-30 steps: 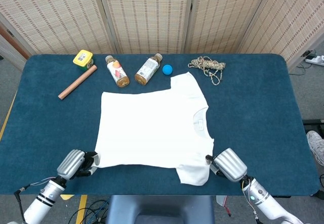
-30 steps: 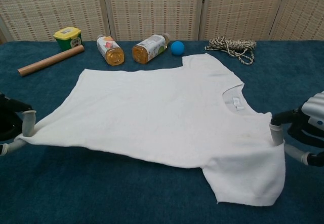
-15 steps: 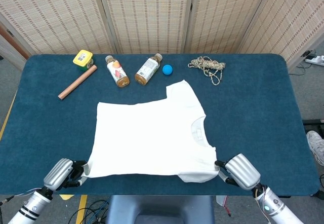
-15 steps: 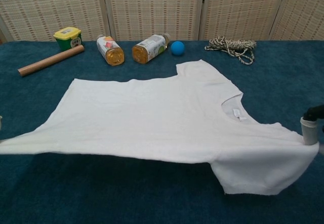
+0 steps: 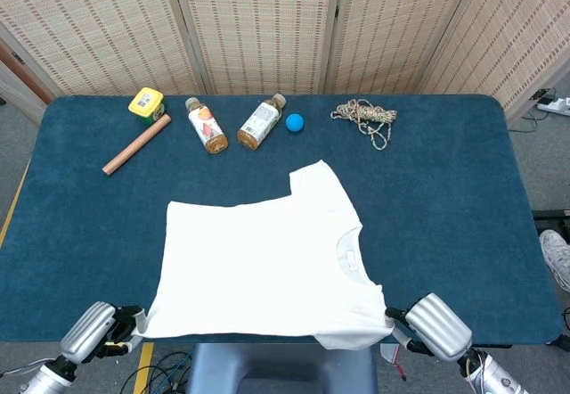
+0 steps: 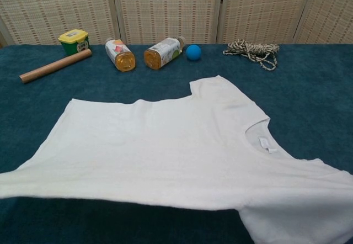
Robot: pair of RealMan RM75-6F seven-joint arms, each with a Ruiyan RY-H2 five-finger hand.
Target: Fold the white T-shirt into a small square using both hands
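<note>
the left hand (image 5: 89,330) is gripping the shirt (image 5: 263,265) by its corner at 7 o'clock, fingers closed on the cloth. the right hand (image 5: 436,326) is holding the shirt's edge at 5 o'clock the same way. the shirt is lying spread over the near half of the bench (image 5: 445,198), its near edge lifted between both hands.
</note>
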